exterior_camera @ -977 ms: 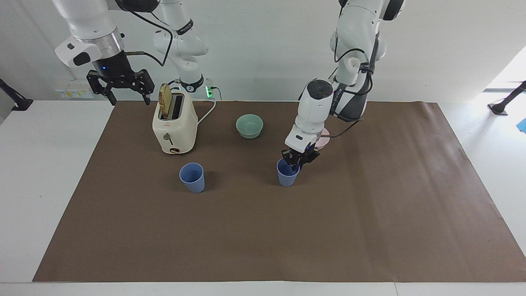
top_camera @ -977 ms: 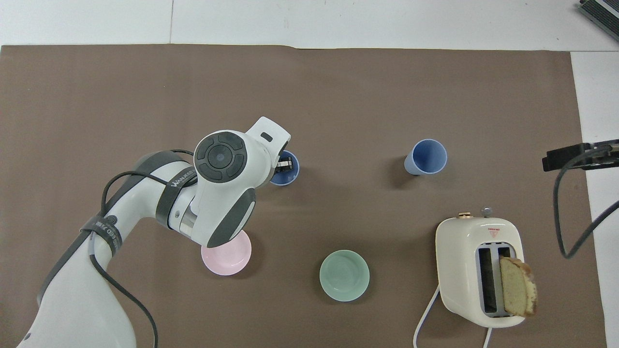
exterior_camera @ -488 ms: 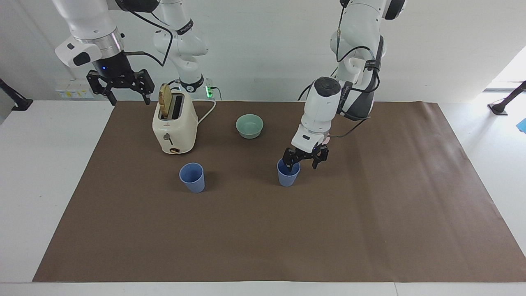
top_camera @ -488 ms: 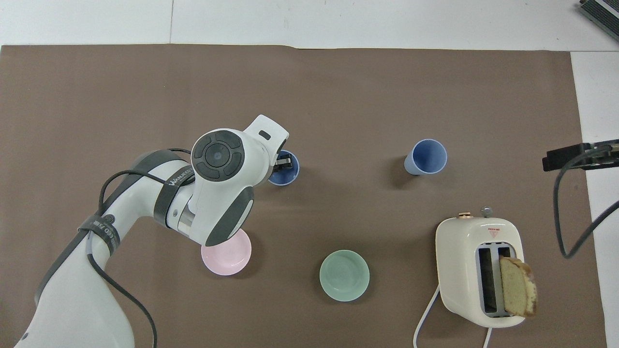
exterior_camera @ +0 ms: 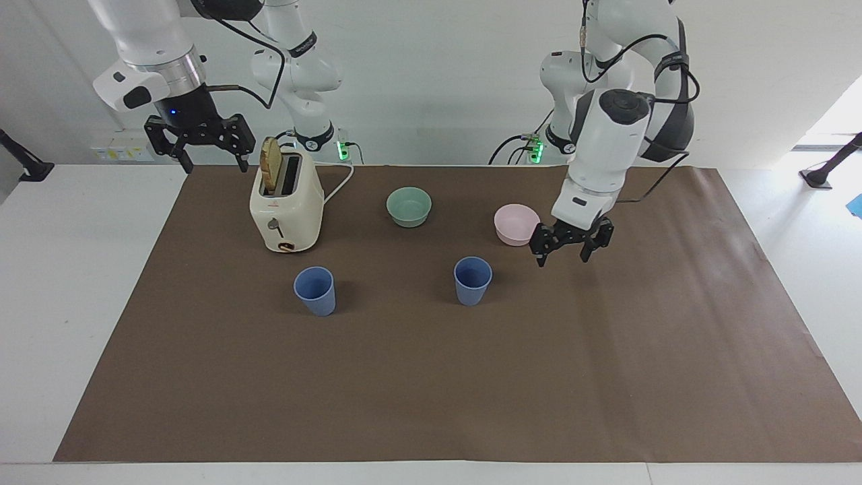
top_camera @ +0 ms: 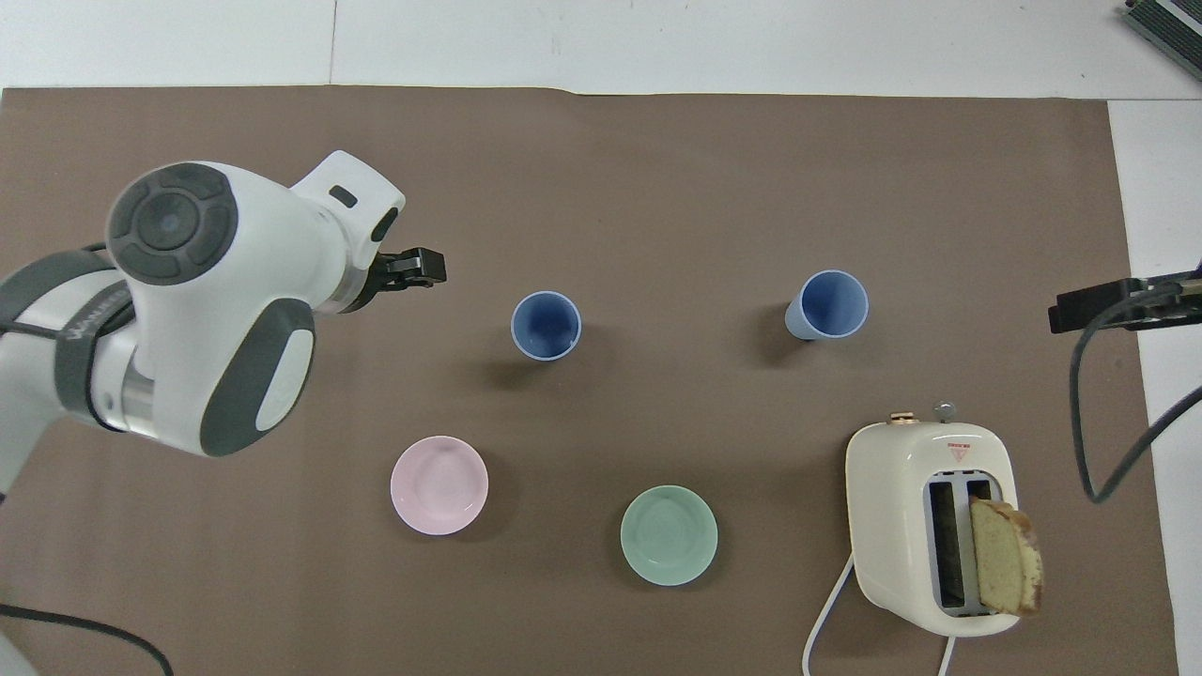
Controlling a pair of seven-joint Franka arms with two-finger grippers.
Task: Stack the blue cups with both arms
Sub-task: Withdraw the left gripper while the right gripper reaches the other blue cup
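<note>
Two blue cups stand upright and apart on the brown mat (exterior_camera: 431, 377). One cup (exterior_camera: 473, 280) is mid-table and also shows in the overhead view (top_camera: 546, 325). The other cup (exterior_camera: 314, 290) stands toward the right arm's end, farther from the robots than the toaster, and shows in the overhead view (top_camera: 827, 304). My left gripper (exterior_camera: 570, 250) is open and empty, in the air over the mat beside the pink bowl, away from the mid-table cup; it shows in the overhead view (top_camera: 427, 272). My right gripper (exterior_camera: 200, 145) is open and empty, and waits high over the mat's edge beside the toaster; it shows at the overhead view's edge (top_camera: 1108, 305).
A cream toaster (exterior_camera: 286, 205) with a slice of bread sticking up stands toward the right arm's end, its cord running back. A mint-green bowl (exterior_camera: 409, 205) and a pink bowl (exterior_camera: 516, 223) sit nearer to the robots than the cups.
My left gripper opened off the mid-table cup's rim, rose and swung toward its own end of the table. The cup stays upright in place. The pink bowl is uncovered. The right arm barely moved.
</note>
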